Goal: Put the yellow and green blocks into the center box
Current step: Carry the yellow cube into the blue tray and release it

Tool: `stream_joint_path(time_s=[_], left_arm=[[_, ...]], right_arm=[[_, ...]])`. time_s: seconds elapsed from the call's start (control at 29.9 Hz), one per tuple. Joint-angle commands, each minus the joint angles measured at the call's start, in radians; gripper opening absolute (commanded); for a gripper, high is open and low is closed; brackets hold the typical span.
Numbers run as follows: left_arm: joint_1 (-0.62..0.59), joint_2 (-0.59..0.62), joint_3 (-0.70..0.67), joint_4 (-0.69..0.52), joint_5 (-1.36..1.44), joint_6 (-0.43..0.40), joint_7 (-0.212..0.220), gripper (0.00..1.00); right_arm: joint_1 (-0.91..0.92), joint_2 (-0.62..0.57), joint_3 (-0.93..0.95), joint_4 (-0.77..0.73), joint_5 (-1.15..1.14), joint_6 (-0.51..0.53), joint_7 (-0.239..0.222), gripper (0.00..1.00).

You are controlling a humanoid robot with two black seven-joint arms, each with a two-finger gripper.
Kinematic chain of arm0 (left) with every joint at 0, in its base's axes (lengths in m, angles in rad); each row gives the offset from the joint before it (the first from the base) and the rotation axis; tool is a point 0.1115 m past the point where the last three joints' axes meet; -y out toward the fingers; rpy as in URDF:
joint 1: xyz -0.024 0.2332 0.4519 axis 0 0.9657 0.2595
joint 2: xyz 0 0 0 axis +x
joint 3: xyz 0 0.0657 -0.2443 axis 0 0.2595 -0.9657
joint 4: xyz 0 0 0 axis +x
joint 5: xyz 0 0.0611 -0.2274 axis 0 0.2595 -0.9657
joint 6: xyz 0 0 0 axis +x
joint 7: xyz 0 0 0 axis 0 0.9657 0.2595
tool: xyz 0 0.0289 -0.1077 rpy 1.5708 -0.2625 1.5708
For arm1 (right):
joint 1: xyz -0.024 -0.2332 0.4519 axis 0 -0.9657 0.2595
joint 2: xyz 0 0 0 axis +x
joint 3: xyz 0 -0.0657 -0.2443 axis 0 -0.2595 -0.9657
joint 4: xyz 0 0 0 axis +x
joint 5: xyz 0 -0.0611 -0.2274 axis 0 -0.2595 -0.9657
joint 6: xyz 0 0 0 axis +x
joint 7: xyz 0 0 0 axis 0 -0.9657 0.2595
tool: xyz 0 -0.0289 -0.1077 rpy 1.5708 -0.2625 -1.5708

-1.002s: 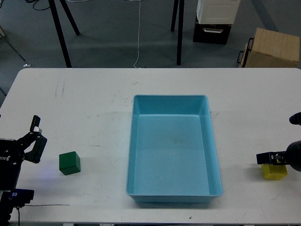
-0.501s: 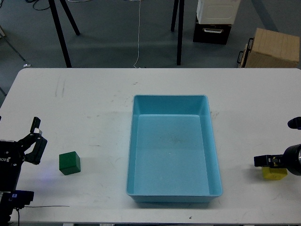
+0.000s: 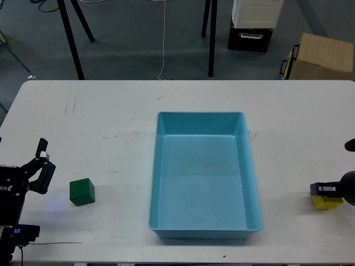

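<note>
Spanning the scuffed white table (image 3: 111,116), blue box (image 3: 204,224) between spread left pincer (image 3: 42,165) and unreadable right pincer (image 3: 327,189).

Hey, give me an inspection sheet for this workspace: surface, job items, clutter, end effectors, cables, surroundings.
Surface: white table, faint scuffs.
Job's things: blue box at center, empty; green block to its left; yellow block near the right edge.
Clutter: nothing seen.
End effectors: left end effector open, beside the green block, apart; right end effector over the yellow block, state unclear.
Cables: white cable on floor; thin wire at the front left.
Surroundings: black stand legs, wooden cabinet, black and white case.
</note>
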Motion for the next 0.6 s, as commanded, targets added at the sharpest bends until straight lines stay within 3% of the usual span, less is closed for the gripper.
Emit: stream_joint_path(time_s=[0.0, 0.17, 0.23, 0.5, 0.57], left_arm=[[0.001, 0.002, 0.0, -0.001, 0.0, 0.0, 0.0, 1.0], [0.0, 0.002, 0.0, -0.001, 0.0, 0.0, 0.002, 1.0], [0.0, 0.002, 0.0, 0.001, 0.0, 0.0, 0.0, 1.0], [-0.006, 0.0, -0.002, -0.001, 0.0, 0.0, -0.001, 1.0], [-0.011, 0.0, -0.002, -0.001, 0.0, 0.0, -0.001, 1.0]], right_arm=[[0.016, -0.01, 0.086, 0.028, 0.021, -0.001, 0.005, 0.0], [0.155, 0.017, 0.198, 0.019, 0.139, 0.0, 0.038, 0.0], [0.234, 0.086, 0.194, 0.014, 0.17, -0.001, 0.067, 0.0], [0.387, 0.534, -0.024, -0.147, 0.316, -0.046, 0.076, 0.01], [0.389, 0.63, -0.063, -0.191, 0.316, -0.05, 0.075, 0.06]])
